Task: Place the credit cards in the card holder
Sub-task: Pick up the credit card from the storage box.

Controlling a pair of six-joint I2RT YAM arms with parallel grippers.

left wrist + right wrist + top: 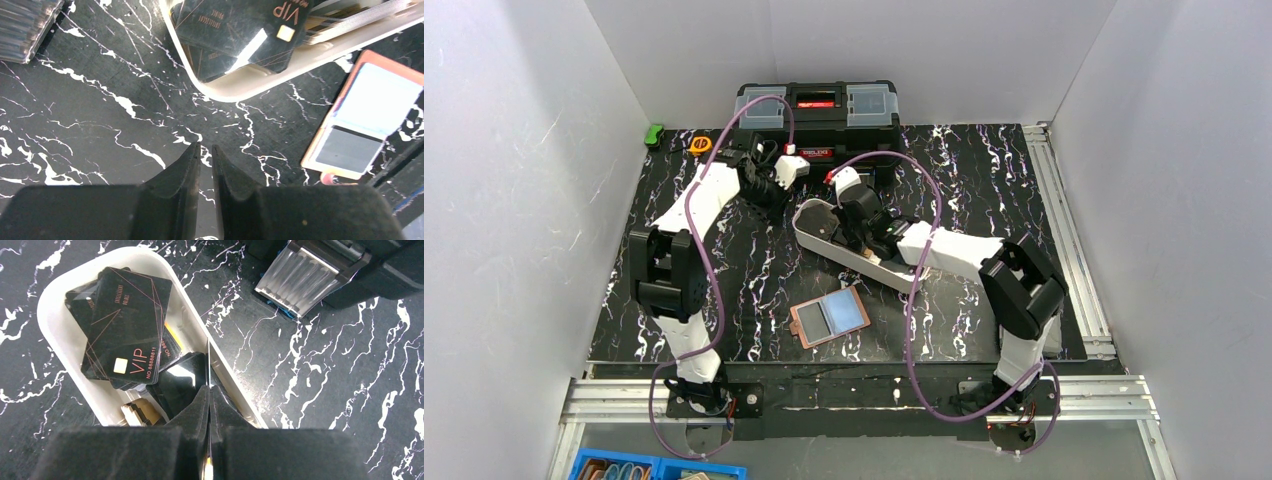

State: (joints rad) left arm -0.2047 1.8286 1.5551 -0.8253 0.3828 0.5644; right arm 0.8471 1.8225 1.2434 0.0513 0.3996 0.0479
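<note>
Pinching a thin card [207, 360] edge-on, the right fingers [209, 396] are pressing together over the white tray [55, 325], where black VIP cards [127, 327] are lying in a loose pile. The left fingers [206, 155] are hanging nearly together, holding nothing, over the black marbled worktop [90, 100] beside the tray. The tan-pink holder [828, 316] is lying open on the worktop, near the arms' bases.

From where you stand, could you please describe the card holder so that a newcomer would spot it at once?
Start at the long white tray in the middle of the black marbled table. Just nearer the arm bases lies the card holder, open flat. Its tan-pink border framing pale blue-grey panels sets it apart from the tray's black cards.
</note>
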